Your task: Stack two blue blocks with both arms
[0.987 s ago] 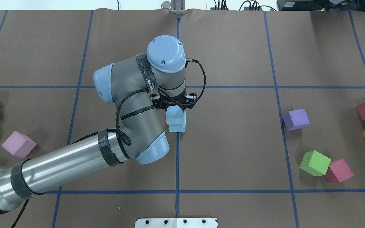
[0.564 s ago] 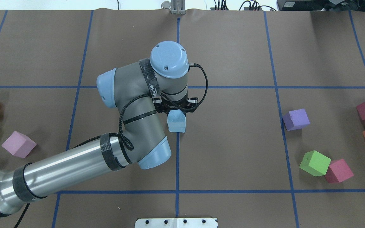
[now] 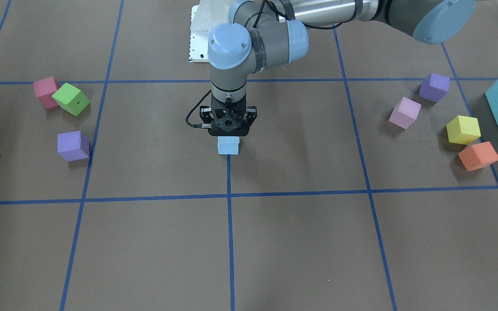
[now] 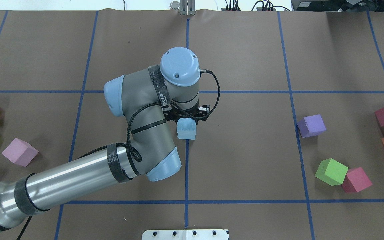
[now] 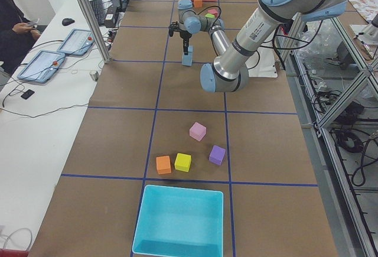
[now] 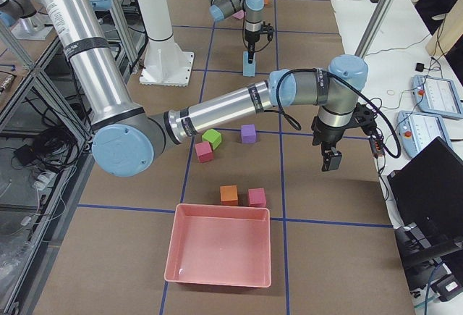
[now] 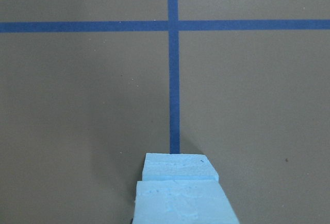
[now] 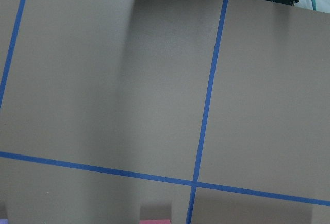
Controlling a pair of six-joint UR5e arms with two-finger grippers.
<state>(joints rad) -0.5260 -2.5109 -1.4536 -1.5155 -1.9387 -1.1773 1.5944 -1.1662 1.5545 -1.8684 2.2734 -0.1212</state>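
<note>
The left arm (image 4: pixel 78 176) is a polished silver tube joined to matte grey joint housings, each closed by a round pale-blue cap (image 4: pixel 179 65) with small screw heads (three show on the top one). Black bands ring the tube ends, one with white lettering. A black braided cable (image 4: pixel 128 133), cinched by thin black ties, runs to the black left hand (image 3: pixel 228 131). The right arm (image 6: pixel 224 108) wears the same colours, and the right hand (image 6: pixel 332 161) is also black.
</note>
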